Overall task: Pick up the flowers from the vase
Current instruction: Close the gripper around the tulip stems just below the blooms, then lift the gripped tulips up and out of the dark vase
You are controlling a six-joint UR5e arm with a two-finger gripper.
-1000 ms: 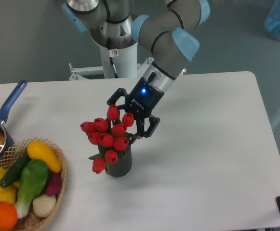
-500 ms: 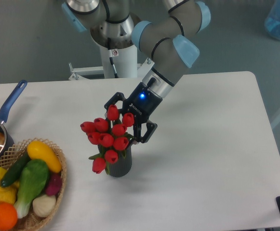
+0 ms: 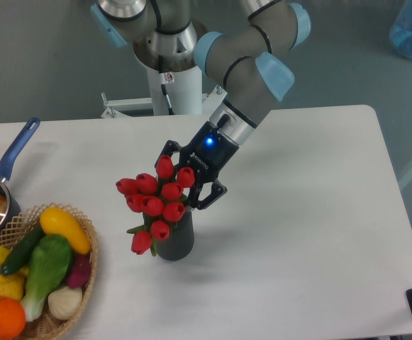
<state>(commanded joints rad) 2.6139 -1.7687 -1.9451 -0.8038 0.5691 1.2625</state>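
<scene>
So the flowers (image 3: 154, 201) sit in the vase (image 3: 175, 241) near the middle of the table (image 3: 312, 234), buds leaning left. The gripper (image 3: 188, 178) is right behind the bunch with fingers (image 3: 215, 193) either side, but honestly can't tell if it's clamped on yet.

Single fixed view, mounted high opposite the robot, looking down across the white rectangular table (image 3: 312, 234) toward the grey-and-blue jointed arm's base (image 3: 164, 49) at top. Middle distance: nearly the whole tabletop in frame. Woven wicker basket of vegetables (image 3: 85, 283) cut by the lower-left edge; grey floor behind.
</scene>
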